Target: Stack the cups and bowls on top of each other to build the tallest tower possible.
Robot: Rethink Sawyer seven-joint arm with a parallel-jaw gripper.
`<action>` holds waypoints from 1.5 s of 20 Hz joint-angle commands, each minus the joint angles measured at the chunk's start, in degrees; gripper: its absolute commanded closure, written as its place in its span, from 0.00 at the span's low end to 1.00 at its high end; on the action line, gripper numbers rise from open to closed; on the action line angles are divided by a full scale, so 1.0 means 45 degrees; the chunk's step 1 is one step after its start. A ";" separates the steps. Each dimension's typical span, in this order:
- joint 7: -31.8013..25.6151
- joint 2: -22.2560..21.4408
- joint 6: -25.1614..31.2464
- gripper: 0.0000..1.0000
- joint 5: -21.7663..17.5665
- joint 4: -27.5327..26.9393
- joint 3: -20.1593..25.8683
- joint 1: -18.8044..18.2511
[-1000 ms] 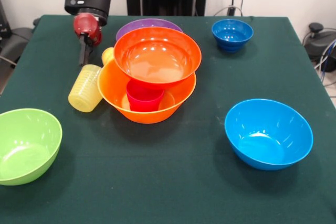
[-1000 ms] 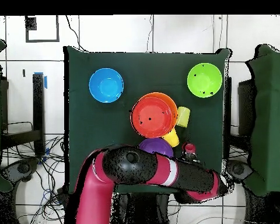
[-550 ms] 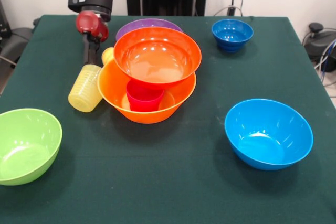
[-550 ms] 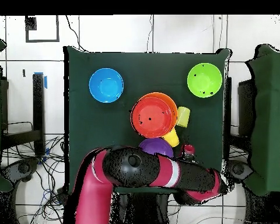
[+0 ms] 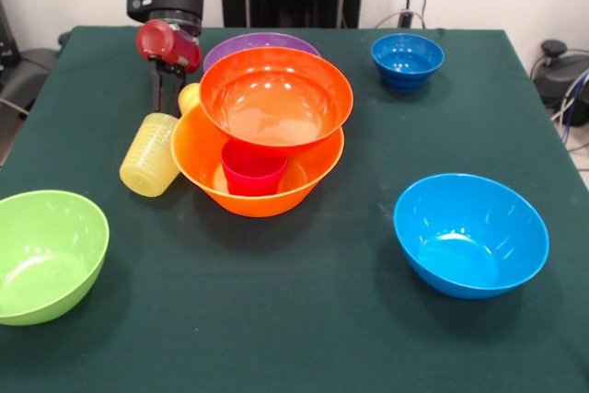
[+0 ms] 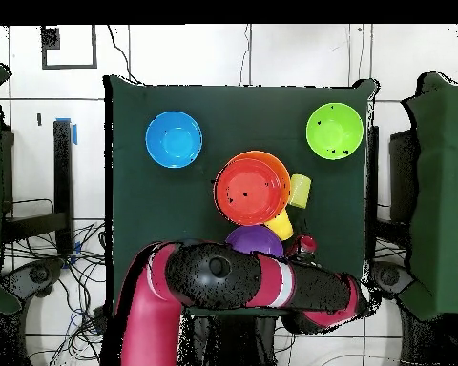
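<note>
Pincer [image 5: 164, 98] now nearer orange-yellow cup [image 5: 189, 97].

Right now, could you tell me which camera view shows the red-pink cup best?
The front view. There the red-pink cup shows plainly, standing inside the orange-yellow bowl beneath the tilted red-orange bowl. In the overhead view the red-orange bowl covers that spot, so the cup does not show at all.

Bare green cloth-covered table [image 5: 304, 319] lies open along the near edge, between the glossy lime green bowl [image 5: 41, 253] at one corner and the light blue bowl [image 5: 469, 232]. The nested orange bowl pile [image 5: 271, 126] blocks the middle.
</note>
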 commanded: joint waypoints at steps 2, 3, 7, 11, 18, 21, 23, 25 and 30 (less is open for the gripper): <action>0.1295 0.0113 0.1471 0.00 0.0342 -0.1405 0.2159 0.0497; 0.0877 0.0107 0.1112 0.00 0.0687 -0.1285 0.2046 0.0528; -0.0419 -0.0051 -0.0344 0.00 0.1932 -0.0707 0.1760 0.0625; -0.0372 -0.0358 -0.0690 0.00 0.2042 -0.0343 0.1414 0.0813; 0.0236 -0.1392 -0.0475 0.00 0.1669 0.0444 0.0781 0.1316; 0.0658 -0.1727 -0.0173 0.00 0.1338 0.0475 0.0765 0.1415; 0.0738 -0.1922 -0.0070 0.00 0.1347 0.0765 0.0747 0.1568; 0.0721 -0.2013 -0.0008 0.00 0.1386 0.0950 0.0758 0.1659; 0.0549 -0.1740 -0.0205 0.00 0.1464 0.0692 0.1018 0.1442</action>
